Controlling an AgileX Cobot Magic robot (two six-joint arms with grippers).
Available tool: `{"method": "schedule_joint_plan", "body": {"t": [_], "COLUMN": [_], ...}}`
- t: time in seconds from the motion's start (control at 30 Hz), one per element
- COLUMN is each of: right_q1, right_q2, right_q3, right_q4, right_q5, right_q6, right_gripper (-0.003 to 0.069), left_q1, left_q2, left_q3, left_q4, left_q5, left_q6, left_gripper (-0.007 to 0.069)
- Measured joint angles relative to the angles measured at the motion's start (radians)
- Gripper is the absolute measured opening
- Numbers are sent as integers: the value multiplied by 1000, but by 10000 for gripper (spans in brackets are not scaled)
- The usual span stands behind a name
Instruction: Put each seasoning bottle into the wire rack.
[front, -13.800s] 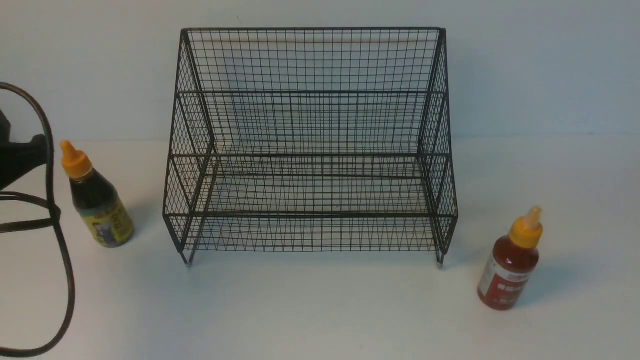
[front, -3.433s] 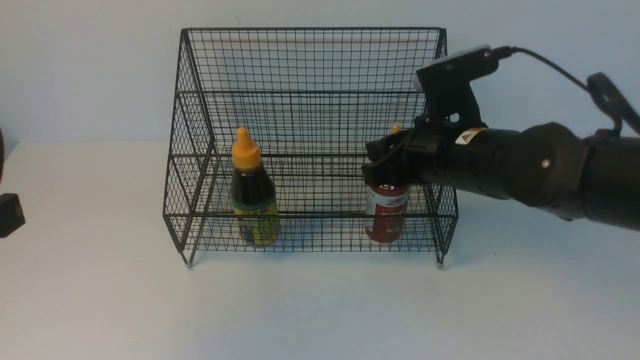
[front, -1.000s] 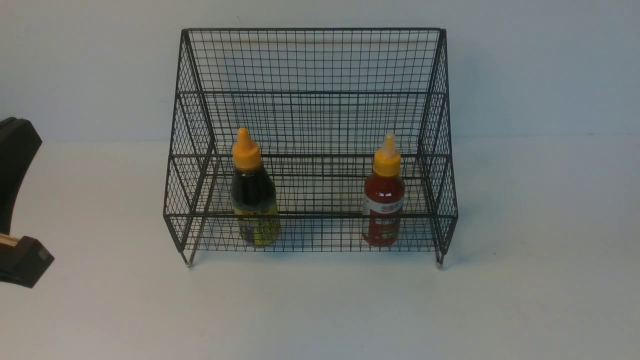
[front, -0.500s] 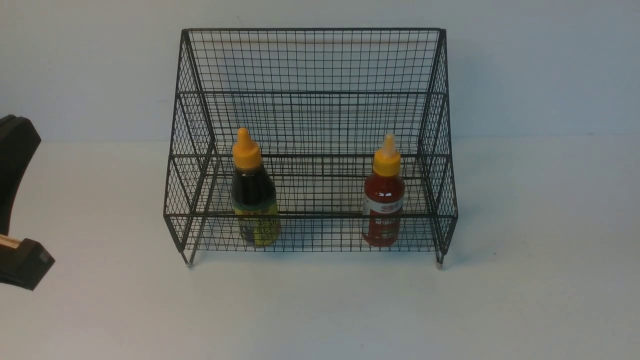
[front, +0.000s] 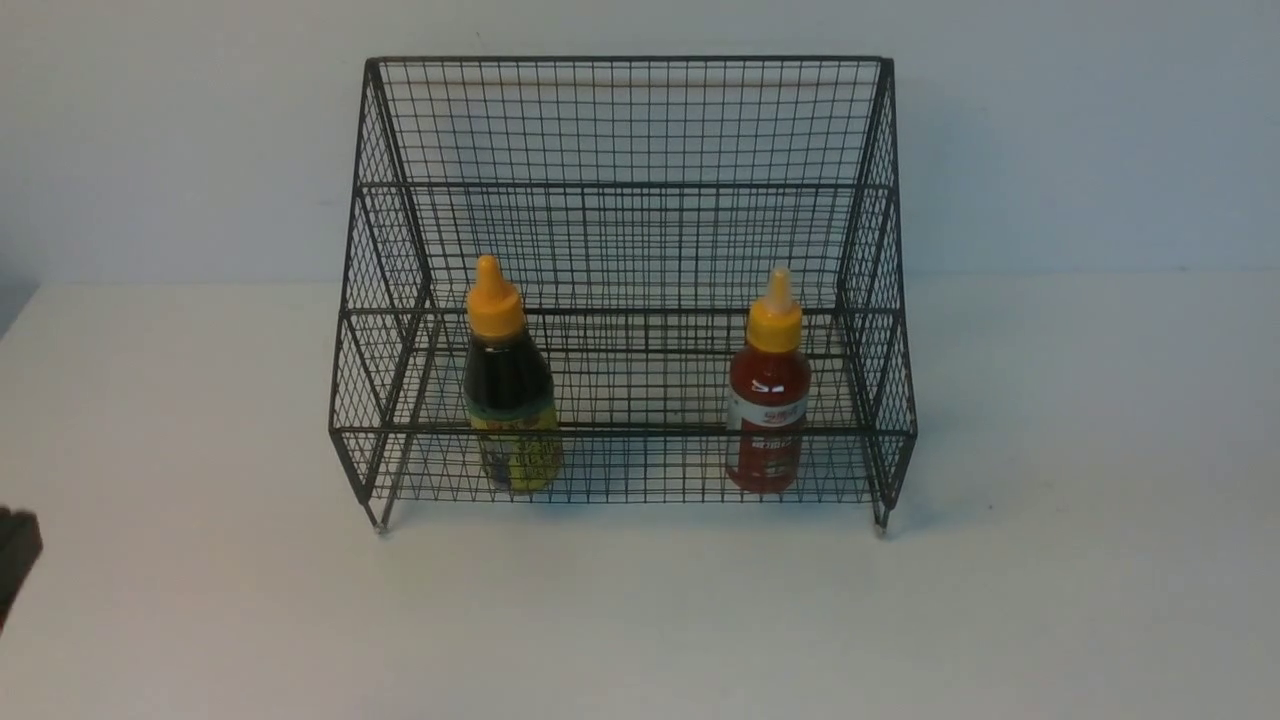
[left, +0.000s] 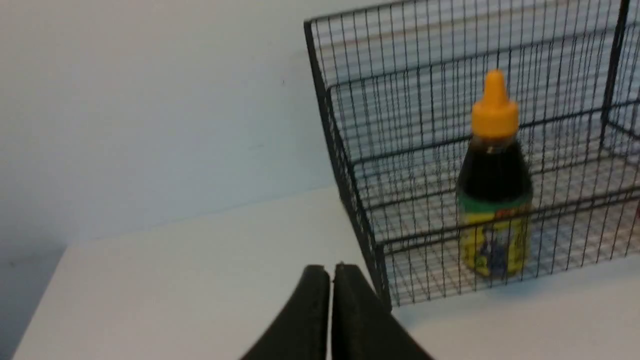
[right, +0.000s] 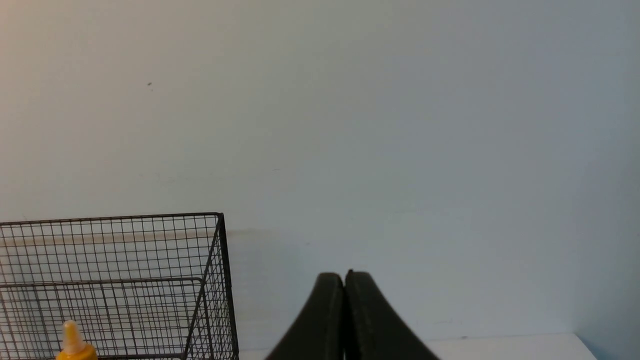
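Note:
The black wire rack (front: 620, 120) stands at the middle of the white table. The dark sauce bottle (front: 508, 390) with a yellow-green label stands upright on the rack's lower tier, left of centre. The red sauce bottle (front: 767, 395) stands upright on the same tier, right of centre. My left gripper (left: 331, 270) is shut and empty, low over the table left of the rack (left: 450, 165), with the dark bottle (left: 494, 175) behind the mesh. My right gripper (right: 344, 275) is shut and empty, right of the rack (right: 150, 260), facing the wall. An orange cap tip (right: 75, 345) shows there.
A dark bit of my left arm (front: 12, 560) shows at the front view's left edge. A plain pale wall (front: 1080, 130) rises behind the table. The table's left edge (left: 45, 280) shows in the left wrist view.
My left arm has drawn back toward the left edge of the front view, leaving only a small dark part. The rack has not moved, and both bottles have gone from the table into it.

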Motion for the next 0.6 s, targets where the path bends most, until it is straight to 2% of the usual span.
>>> {"method": "schedule_joint_plan", "body": {"t": [0.07, 0.13, 0.27, 0.43, 0.6], "right_q1": [0, 0, 0, 0, 0], "right_q2": [0, 0, 0, 0, 0], "right_q3": [0, 0, 0, 0, 0], "right_q4": [0, 0, 0, -1, -1], "right_q5": [1, 2, 4, 6, 16], "right_q6": [-4, -5, -5, -5, -5], "right_gripper": [-15, -15, -15, -15, -15], "left_q1": [57, 84, 96, 96, 96], "left_q2": [-103, -184, -220, -221, -221], "left_q3": [84, 171, 249, 256, 255], "left_q4": [-96, -148, -164, -161, -159], "left_q5": [8, 18, 35, 109, 110], "left_q6": [92, 122, 76, 25, 16], "left_gripper": [-4, -4, -4, -4, -4]}}
